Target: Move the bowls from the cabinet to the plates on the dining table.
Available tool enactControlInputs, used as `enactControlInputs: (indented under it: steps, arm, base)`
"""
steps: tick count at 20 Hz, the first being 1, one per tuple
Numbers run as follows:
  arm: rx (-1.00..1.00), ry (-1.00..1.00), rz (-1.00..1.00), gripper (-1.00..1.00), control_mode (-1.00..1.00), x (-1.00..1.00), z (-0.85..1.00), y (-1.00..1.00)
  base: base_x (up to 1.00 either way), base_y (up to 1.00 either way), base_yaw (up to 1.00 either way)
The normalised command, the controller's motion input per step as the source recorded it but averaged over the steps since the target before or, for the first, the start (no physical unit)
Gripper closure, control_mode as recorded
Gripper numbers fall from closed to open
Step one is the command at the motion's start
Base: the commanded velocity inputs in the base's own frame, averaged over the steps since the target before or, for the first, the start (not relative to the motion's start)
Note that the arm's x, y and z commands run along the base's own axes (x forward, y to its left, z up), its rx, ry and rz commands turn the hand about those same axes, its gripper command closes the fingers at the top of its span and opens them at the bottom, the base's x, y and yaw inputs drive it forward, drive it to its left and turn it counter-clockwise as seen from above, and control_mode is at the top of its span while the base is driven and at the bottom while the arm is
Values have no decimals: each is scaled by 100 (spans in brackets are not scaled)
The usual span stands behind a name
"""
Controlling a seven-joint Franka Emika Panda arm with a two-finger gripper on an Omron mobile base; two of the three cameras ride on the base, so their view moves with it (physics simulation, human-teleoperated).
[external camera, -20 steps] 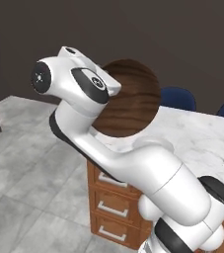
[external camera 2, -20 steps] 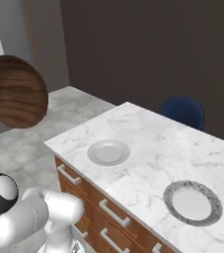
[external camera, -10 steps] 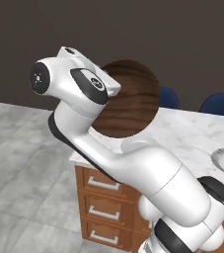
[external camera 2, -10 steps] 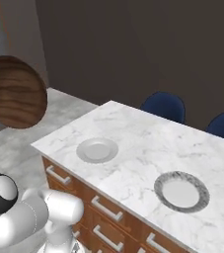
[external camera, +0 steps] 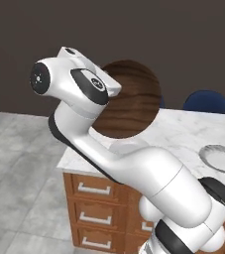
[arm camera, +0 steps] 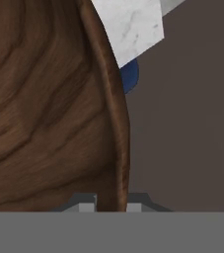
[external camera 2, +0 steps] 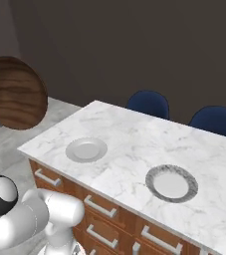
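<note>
The dark brown wood-grain bowl (external camera: 131,99) hangs tilted on edge in the air, level with my raised hand and short of the dining table (external camera: 183,134). My gripper (arm camera: 111,202) is shut on its rim, which runs between the two fingertips in the hand view. From the right, the bowl (external camera 2: 15,94) hangs left of the table (external camera 2: 129,134), over the floor. Two plates lie on the marble: a plain pale plate (external camera 2: 86,149) near the left corner and a grey-rimmed plate (external camera 2: 171,183) to its right. The grey-rimmed plate (external camera: 222,158) is also at the right of the left base view. The cabinet is out of view.
Blue chairs (external camera 2: 148,103) (external camera 2: 216,121) stand behind the table against a dark wall. Brown drawers (external camera: 94,198) with silver handles face me under the marble top. Grey tiled floor (external camera: 20,163) spreads to the left of the table.
The whole picture has shifted, so the base has moved: the table has slid left and closer in both base views. The bowl stays held in the same pose.
</note>
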Motion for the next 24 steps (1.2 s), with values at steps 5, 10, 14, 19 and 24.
enactControlInputs:
  steps: [5, 10, 14, 19, 24]
  arm:
    - [0, 0, 0, 100, 100, 0, 0, 0]
    - [0, 0, 0, 100, 100, 0, 0, 0]
    - [0, 0, 0, 100, 100, 0, 0, 0]
    - [0, 0, 0, 100, 100, 0, 0, 0]
    - [0, -1, -4, 100, -100, -1, -5, 3]
  base:
    - [0, 0, -25]
    - [0, 0, -25]
    - [0, 0, -25]
    - [0, 0, -25]
    - [0, 2, -20]
